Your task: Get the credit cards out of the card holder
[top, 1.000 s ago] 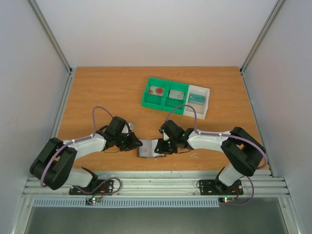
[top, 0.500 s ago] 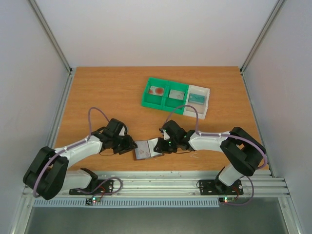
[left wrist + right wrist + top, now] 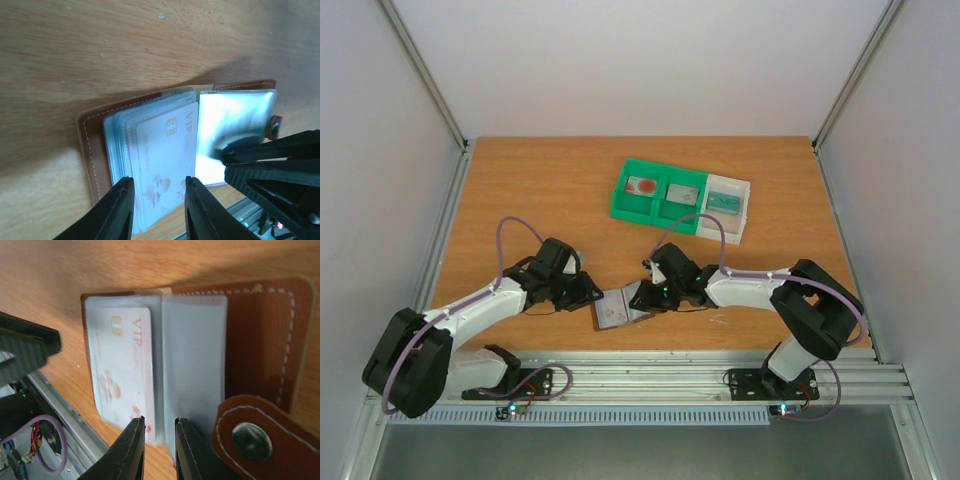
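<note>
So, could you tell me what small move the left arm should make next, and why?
Probably close the left gripper on the VIP card: its fingers straddle the card's near edge, apart, and the card holder lies open.

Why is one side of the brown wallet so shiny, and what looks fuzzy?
Left wrist view: light glares white off a clear plastic pocket of the open brown leather card holder. Right wrist view: the close brown snap tab looks blurry.
</note>
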Controlling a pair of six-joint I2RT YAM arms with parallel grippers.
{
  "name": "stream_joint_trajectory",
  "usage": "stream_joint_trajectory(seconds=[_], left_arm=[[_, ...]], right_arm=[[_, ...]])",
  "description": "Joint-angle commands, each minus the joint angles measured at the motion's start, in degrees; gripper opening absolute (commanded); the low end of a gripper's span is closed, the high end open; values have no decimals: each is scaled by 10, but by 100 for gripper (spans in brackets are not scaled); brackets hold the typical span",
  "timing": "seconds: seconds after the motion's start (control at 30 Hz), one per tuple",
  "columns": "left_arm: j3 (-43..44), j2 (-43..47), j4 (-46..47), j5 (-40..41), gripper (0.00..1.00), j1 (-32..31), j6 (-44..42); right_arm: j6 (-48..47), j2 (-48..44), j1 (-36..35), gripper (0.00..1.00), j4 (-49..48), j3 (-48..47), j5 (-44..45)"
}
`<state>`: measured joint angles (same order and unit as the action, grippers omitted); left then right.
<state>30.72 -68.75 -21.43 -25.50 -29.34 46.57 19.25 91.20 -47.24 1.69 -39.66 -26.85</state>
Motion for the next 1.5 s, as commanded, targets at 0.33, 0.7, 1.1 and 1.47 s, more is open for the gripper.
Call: stream_joint_trajectory(seconds=[0.33,0.7,1.1,1.47], left_arm=[[-43,-88,107,-9,11,-3,-20],[-49,-107,103,16,11,-3,-37],[-47,-108,88,33,12,-3,-49],[-39,-106,70,42,14,-3,-55]], right_arm=[[-7,68,2,19,-15,-51,-20],[-6,76,2,18,-15,-47,-18],[-3,64,5,4,-33,-24,5],[-4,34,27,2,-40,8,5]])
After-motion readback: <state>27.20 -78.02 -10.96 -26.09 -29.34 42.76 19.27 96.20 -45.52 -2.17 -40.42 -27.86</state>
